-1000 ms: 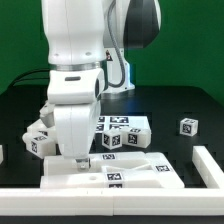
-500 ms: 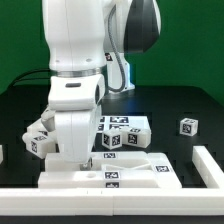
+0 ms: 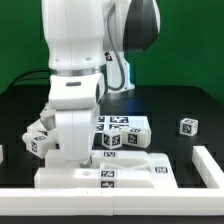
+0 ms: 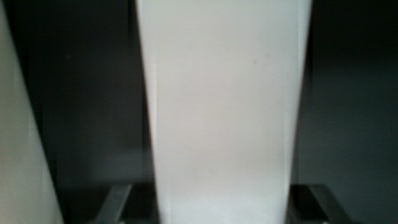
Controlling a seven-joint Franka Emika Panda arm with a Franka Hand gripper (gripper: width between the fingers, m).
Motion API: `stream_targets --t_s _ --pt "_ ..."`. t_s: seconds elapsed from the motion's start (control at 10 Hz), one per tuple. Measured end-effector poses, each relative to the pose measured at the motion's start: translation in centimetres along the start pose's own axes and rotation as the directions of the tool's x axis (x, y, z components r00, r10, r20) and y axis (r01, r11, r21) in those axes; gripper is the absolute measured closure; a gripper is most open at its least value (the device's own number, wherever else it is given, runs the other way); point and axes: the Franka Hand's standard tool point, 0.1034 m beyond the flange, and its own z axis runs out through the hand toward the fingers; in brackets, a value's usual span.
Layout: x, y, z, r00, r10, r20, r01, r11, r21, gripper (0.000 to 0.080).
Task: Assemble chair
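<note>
A long flat white chair part [image 3: 130,176] with small tags lies on the black table near the front. My gripper [image 3: 84,160] has come straight down on the end of it that lies toward the exterior view's left. In the wrist view the same white part [image 4: 217,100] runs as a broad bar between my gripper's [image 4: 217,204] two dark fingers [image 4: 118,203], which flank it closely on both sides. It looks gripped, with the part still resting on the table. The part's other leg shows at the picture's edge.
A tagged white panel [image 3: 122,128] lies behind the gripper. Several small tagged pieces [image 3: 36,140] sit toward the exterior view's left and a small tagged cube [image 3: 188,126] toward its right. A white rail [image 3: 110,206] runs along the front, with a side rail running back at its right end [image 3: 208,164].
The fingers have closed in on the long white part. The part has shifted a little and now lies straight along the front rail. The arm has hardly moved.
</note>
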Motion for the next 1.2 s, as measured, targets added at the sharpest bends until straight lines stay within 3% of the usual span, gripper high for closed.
stream_targets --t_s 0.3,0.6,0.9,1.2 --pt "-3.1 -1.7 -3.1 0.972 -0.235 0.010 0.236 0.972 -0.007 0.0517" --pt "-3.2 -1.9 -2.6 0.977 -0.213 0.007 0.213 0.977 0.000 0.0515" --pt "-3.9 -2.1 -3.2 0.851 -0.524 0.027 0.523 0.852 0.030 0.0515" --pt "-3.9 -2.2 -2.9 0.835 -0.550 0.031 0.549 0.835 0.038 0.0515"
